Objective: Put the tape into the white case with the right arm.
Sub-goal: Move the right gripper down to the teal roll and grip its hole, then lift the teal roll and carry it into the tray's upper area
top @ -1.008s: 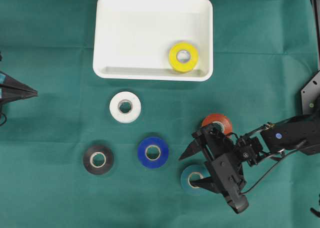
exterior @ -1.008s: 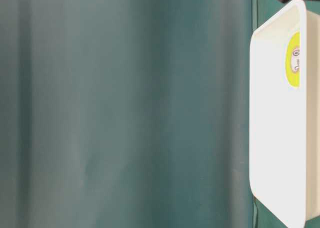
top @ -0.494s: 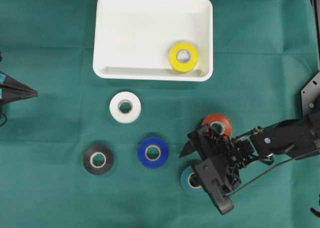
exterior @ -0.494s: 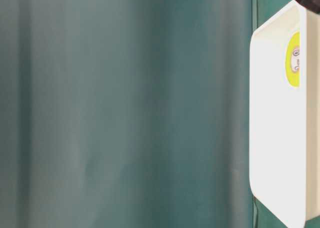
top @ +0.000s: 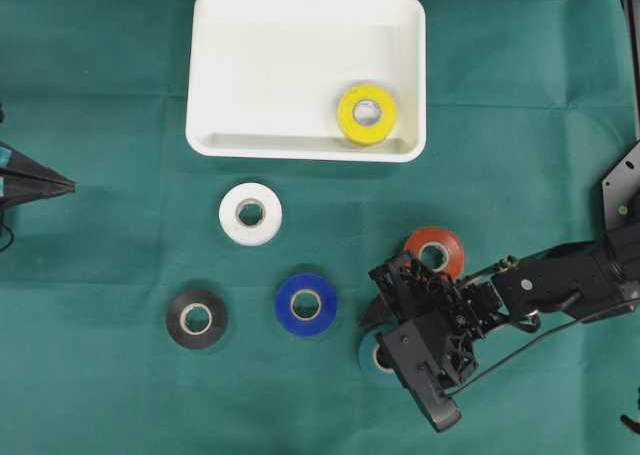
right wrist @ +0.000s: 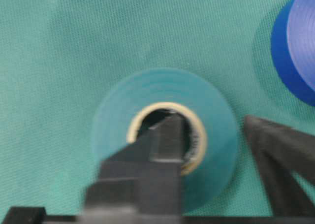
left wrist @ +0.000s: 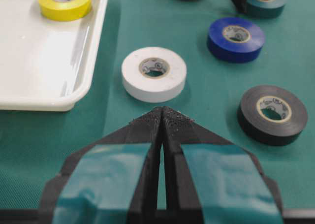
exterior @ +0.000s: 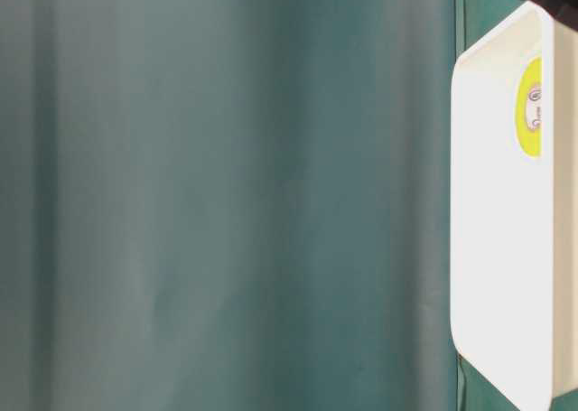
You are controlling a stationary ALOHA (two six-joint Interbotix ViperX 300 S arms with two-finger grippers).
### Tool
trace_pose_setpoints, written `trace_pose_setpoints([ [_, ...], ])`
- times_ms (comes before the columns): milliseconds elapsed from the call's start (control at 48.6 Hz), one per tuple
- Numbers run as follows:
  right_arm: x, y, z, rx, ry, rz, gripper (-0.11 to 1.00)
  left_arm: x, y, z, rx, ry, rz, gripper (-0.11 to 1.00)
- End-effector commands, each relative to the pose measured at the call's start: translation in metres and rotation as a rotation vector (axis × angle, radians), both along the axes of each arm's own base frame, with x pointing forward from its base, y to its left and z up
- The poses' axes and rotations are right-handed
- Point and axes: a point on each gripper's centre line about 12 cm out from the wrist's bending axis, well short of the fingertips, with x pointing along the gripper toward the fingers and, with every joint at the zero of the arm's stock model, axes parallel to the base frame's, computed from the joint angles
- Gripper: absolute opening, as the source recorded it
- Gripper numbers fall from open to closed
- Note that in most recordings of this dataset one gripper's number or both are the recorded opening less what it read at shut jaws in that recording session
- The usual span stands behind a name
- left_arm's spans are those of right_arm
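Note:
A teal tape [top: 368, 353] lies flat on the green cloth at the lower right, half under my right gripper [top: 380, 333]. In the right wrist view one finger [right wrist: 167, 140] stands inside the core of the teal tape [right wrist: 147, 93]. The other finger [right wrist: 275, 145] sits at its outer rim, so the roll's wall is between the jaws, which have closed in on it. The white case [top: 280, 65] sits at the top centre with a yellow tape [top: 367, 113] in its right corner. My left gripper [top: 70, 184] rests shut at the far left edge.
A red roll [top: 437, 245] lies just above the right gripper. A blue roll [top: 306, 303], a black roll [top: 196, 318] and a white roll [top: 250, 213] lie between the grippers, below the case. The left wrist view shows the shut fingertips [left wrist: 162, 108] pointing at the white roll [left wrist: 154, 74].
The right gripper has come down onto the teal tape and its fingers have drawn together around the roll's wall. The left arm and the other rolls have not moved.

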Motion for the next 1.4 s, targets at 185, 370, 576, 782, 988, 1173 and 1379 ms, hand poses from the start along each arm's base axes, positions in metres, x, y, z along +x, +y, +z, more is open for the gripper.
trace_pose_setpoints([
  [185,0.006,0.0,0.013,0.007,-0.026,-0.007,0.02,0.001,0.0,0.004,0.0,-0.012,-0.001,0.01],
  [370,0.005,0.001,0.017,0.009,-0.028,-0.007,0.02,0.001,0.0,0.004,0.0,-0.012,-0.001,0.01],
  [576,0.003,-0.002,0.039,0.002,-0.039,-0.014,0.01,0.001,0.0,0.005,0.0,-0.014,-0.003,0.01],
  [782,-0.002,-0.005,0.066,0.003,-0.059,-0.026,0.0,0.001,0.0,0.005,0.0,-0.014,-0.001,0.01],
  [988,-0.002,-0.006,0.075,0.0,-0.061,-0.032,0.01,0.001,0.0,0.004,0.0,-0.012,-0.001,0.01],
  [1173,0.001,-0.008,0.078,0.003,-0.069,-0.04,0.01,0.001,0.0,0.004,0.0,-0.012,-0.001,0.01],
  [1379,0.008,-0.029,0.081,-0.001,-0.069,-0.102,0.01,0.001,0.0,0.004,0.0,-0.012,-0.001,0.01],
])
